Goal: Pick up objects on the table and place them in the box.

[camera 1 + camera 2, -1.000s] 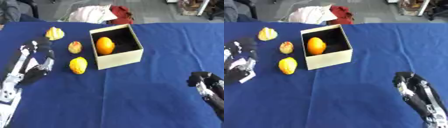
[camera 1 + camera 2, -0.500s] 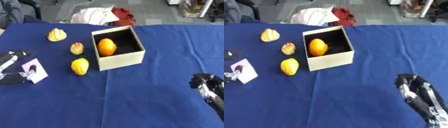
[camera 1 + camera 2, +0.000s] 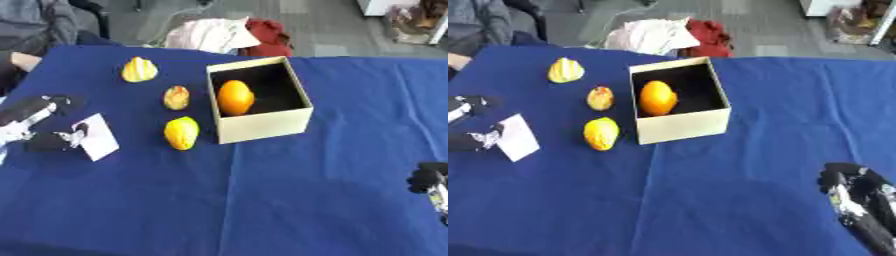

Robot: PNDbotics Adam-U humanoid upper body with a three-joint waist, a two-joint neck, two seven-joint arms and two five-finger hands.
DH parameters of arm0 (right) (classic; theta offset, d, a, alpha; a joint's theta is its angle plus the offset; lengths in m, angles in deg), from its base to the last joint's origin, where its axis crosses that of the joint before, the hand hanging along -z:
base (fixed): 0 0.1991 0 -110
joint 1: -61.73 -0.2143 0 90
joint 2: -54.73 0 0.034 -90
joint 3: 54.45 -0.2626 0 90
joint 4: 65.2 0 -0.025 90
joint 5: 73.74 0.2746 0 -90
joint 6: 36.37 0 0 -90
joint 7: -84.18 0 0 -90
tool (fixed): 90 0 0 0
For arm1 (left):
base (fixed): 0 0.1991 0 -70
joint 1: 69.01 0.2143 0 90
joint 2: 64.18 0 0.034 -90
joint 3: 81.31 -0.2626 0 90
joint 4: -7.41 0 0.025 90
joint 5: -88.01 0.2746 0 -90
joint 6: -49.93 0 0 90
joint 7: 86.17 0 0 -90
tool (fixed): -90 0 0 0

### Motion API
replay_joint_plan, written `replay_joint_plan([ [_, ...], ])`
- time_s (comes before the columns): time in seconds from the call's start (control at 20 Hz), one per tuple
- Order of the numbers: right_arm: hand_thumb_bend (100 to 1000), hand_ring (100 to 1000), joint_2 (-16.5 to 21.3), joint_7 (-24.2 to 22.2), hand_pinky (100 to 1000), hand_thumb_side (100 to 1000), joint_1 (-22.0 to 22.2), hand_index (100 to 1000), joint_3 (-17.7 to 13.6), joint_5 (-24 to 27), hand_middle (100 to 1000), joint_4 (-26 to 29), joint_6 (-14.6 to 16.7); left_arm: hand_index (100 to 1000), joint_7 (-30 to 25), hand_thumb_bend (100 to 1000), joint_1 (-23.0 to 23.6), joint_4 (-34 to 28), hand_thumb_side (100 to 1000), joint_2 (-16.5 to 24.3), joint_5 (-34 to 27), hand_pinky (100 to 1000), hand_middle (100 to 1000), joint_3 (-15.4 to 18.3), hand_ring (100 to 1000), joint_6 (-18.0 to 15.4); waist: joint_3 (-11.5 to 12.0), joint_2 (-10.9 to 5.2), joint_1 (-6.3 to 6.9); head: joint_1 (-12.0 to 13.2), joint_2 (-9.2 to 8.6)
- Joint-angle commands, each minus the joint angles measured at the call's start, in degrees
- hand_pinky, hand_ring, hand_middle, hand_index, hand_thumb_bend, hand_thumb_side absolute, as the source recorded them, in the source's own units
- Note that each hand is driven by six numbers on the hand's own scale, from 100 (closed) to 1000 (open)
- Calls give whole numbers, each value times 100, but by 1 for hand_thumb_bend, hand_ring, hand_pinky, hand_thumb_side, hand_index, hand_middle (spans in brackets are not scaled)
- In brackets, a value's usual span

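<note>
Since a second ago, your left robot hand point(image 3: 39, 131) has drawn back toward the desk point(image 3: 262, 200) edge, fingers open beside a white card point(image 3: 96, 142), its grip unclear. One orange point(image 3: 234, 97) sits in the box point(image 3: 262, 125); three food items wait left, within reach. Your right robot hand point(image 3: 859, 197) idles, state unclear. No legible writing.

we're looking down from the head, both eyes facing across the blue table point(image 3: 262, 200) toward the floor beyond. the two views share nearly everything, the box point(image 3: 260, 100) mid-frame; the right eye sits slightly rightward, showing more of the right hand point(image 3: 859, 200).
</note>
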Motion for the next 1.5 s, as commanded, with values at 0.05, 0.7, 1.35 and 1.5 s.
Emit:
replay_joint_plan([
  [0.05, 100, 637, 123, 3, 636, 438, -39, 693, -27, -30, 590, 92, 4, 941, -134, 185, -131, 193, 587, 361, 95, 833, 812, -8, 796, -35, 0, -153, 92, 11, -62],
  [0.7, 100, 637, 133, -21, 636, 427, -62, 693, -3, -29, 590, 74, 4, 938, -442, 229, -524, 852, 714, 326, 216, 828, 811, -319, 787, -211, -15, -165, 65, 20, -93],
  [1.35, 100, 636, 142, 0, 636, 429, -46, 693, -16, -41, 590, 68, 4, 950, -444, 325, -325, 69, 750, 467, 179, 840, 827, 44, 801, -303, 5, -178, 79, 4, -121],
  [1.5, 100, 636, 146, -8, 636, 428, -44, 693, -9, -43, 590, 65, 4, 950, -691, 389, -262, 76, 782, 434, 349, 841, 828, -59, 804, -376, 1, -191, 80, 10, -123],
])
